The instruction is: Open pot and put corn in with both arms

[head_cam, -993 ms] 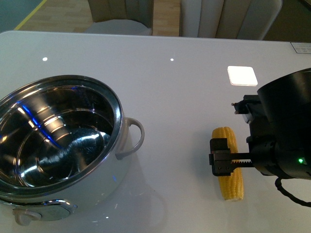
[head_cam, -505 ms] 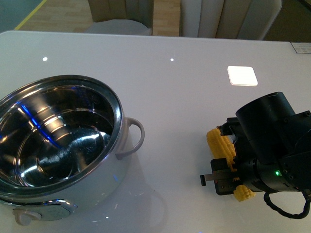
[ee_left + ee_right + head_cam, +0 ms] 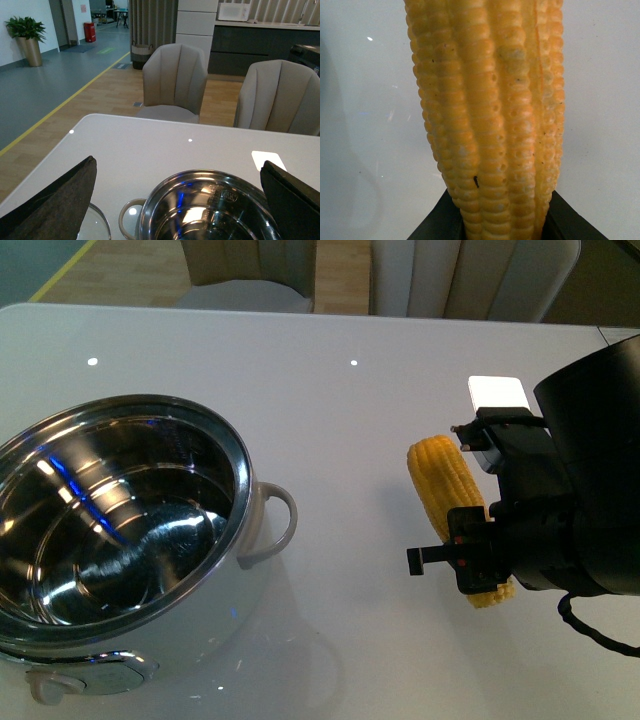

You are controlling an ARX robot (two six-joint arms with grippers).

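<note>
As the right end effector clamps its near end, the corn points away.

Right arm: bulky matte-black housing, black cable.

No legible text or labels

Pot open, yellow corn tilted, well R of pot
</note>
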